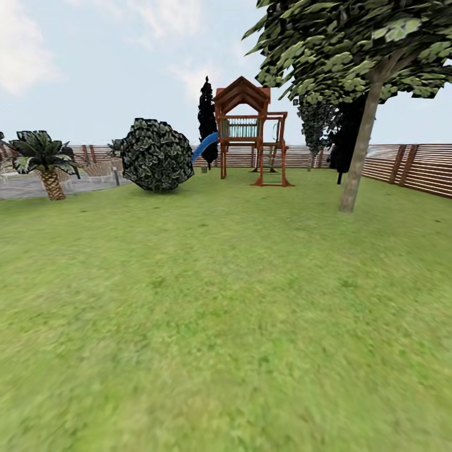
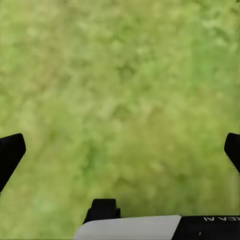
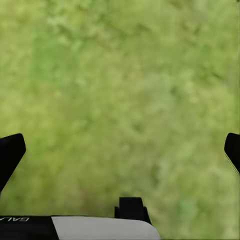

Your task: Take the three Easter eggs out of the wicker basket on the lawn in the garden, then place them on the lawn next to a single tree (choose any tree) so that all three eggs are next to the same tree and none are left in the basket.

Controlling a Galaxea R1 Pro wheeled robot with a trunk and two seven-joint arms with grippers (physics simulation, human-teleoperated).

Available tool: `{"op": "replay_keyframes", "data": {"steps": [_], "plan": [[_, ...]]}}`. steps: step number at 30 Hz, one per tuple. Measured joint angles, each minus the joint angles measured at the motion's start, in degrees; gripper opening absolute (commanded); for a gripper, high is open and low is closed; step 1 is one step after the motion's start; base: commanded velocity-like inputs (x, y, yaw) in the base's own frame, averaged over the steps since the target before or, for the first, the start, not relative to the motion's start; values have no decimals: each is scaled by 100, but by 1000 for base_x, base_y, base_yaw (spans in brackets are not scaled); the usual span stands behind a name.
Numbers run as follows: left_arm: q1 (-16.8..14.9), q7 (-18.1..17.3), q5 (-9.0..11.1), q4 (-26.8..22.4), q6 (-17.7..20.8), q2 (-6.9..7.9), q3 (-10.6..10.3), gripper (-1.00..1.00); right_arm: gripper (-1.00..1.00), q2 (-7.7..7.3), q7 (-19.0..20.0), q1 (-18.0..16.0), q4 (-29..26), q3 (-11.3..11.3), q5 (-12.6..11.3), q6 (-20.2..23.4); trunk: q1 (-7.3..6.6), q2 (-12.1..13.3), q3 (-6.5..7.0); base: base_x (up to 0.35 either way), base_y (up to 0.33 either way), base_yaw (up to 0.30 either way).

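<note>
none of the three eggs and no basket can be located from this position, so progress on the task cannot be confirmed; judged from the frames alone, the robot appears to be in transit across the wide, slightly patchy green lawn (image 1: 226, 326).

head view: the pale grey-beige straight-trunked tree with dark mottled leaves (image 1: 360, 150) stands ahead and to the right, near the brown horizontal-slat wooden fence (image 1: 408, 166). further back are a red-brown wooden play tower with a blue slide (image 1: 250, 129), a round dark leafy bush (image 1: 156, 154) and a small scaly-trunked palm (image 1: 44, 160) at far left.

left hand (image 2: 120, 150): fingers spread wide, black fingertips (image 2: 11, 152) at the frame edges, bare grass between them, nothing held.

right hand (image 3: 120, 150): likewise spread wide, fingertips (image 3: 11, 150) apart, holding nothing, grass below.

relation: both hands hang over open grass, well apart from the pale-trunked tree. whether any egg already lies beside it cannot be told; the grass at its foot looks bare. remaining, by judgement: find the basket, extract the eggs, deposit them by one tree.
</note>
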Motion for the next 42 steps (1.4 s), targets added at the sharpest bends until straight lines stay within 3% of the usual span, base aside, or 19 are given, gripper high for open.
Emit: {"op": "replay_keyframes", "data": {"steps": [42], "plan": [[0,-2,-8,1,0,0,-7,100,100,9,-8,0,-24,0,-3,-9,0,0,-42,335,-2,0]]}}
